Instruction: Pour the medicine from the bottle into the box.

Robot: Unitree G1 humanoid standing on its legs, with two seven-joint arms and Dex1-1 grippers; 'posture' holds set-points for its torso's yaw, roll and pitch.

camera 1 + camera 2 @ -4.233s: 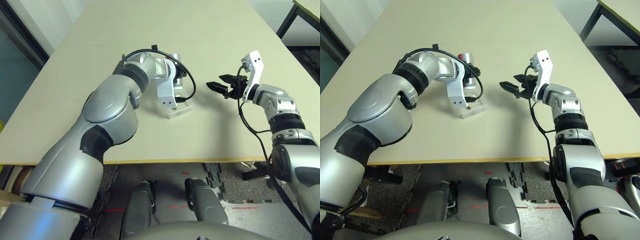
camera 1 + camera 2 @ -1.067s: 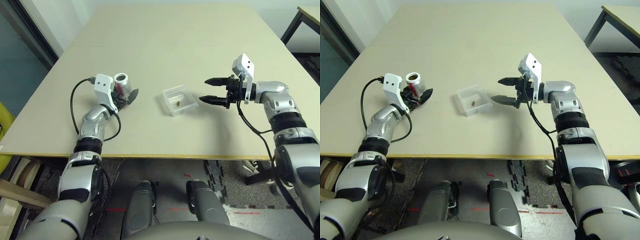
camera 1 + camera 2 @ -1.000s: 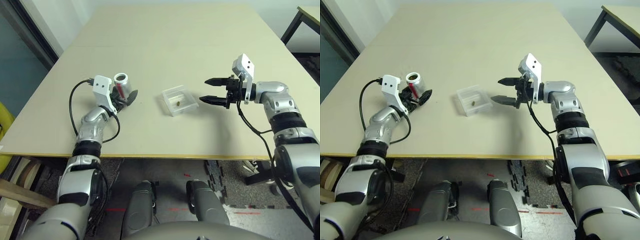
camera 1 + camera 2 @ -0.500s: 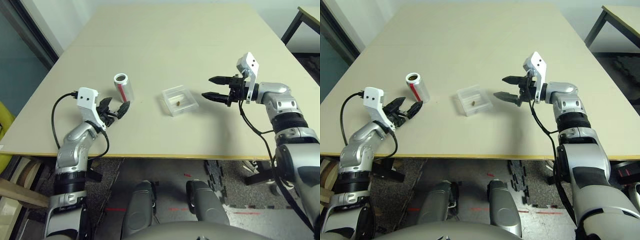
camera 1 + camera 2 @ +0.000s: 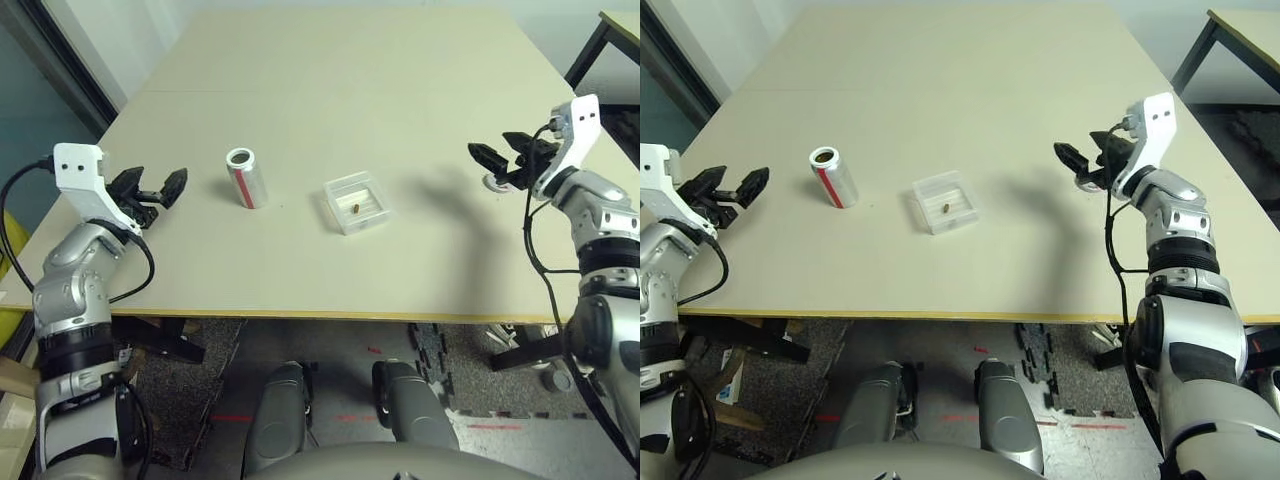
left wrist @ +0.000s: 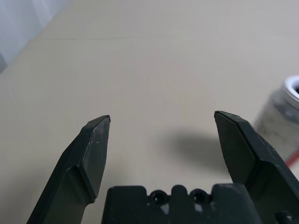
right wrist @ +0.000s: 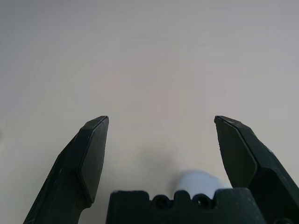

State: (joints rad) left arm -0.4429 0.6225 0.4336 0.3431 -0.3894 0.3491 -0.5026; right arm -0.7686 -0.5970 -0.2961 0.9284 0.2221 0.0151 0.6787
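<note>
From the head camera I see the bottle standing upright and uncapped on the table, to the left of the box. The box sits near the table's middle with the medicine, a small brown speck, lying inside it. My left end effector hovers at the table's left edge, well apart from the bottle, fingers spread and empty. My right end effector is out near the right edge, also spread and empty, with a small white cap lying on the table just below it.

On the left wrist camera, both black fingers stand wide apart with bare table between them; the bottle shows beyond one finger, clear of it.

On the right wrist camera, the fingers are equally wide, gripping nothing, and the white cap shows low between them.
</note>
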